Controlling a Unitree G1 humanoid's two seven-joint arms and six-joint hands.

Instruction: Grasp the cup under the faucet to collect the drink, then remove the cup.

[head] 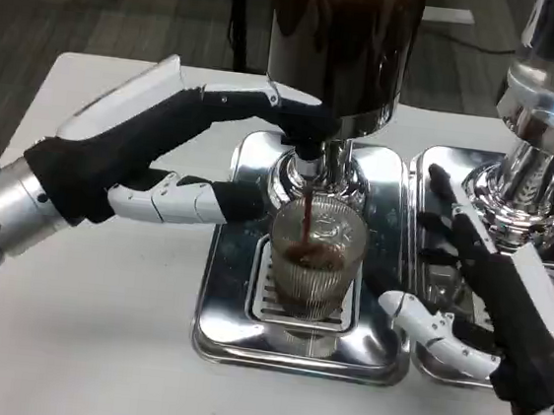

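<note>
A ribbed clear glass cup (315, 271) stands on the grate of a shiny drip tray (221, 311), right under the faucet (310, 161) of a dispenser tank (345, 36) full of dark drink. A dark stream runs into the cup, which is about a third full. My left hand (154, 155) reaches in from the left; its upper fingers (268, 103) press on the black tap lever (305, 126) and its thumb (193, 201) ends just left of the cup's rim. My right hand (486, 289) hovers to the right of the cup with fingers spread, holding nothing.
A second dispenser with a chrome base (527, 189) and its own drip tray (450, 166) stands at the right, behind my right hand. White table (84, 346) lies bare in front and to the left. The table's far edge gives onto a dark floor.
</note>
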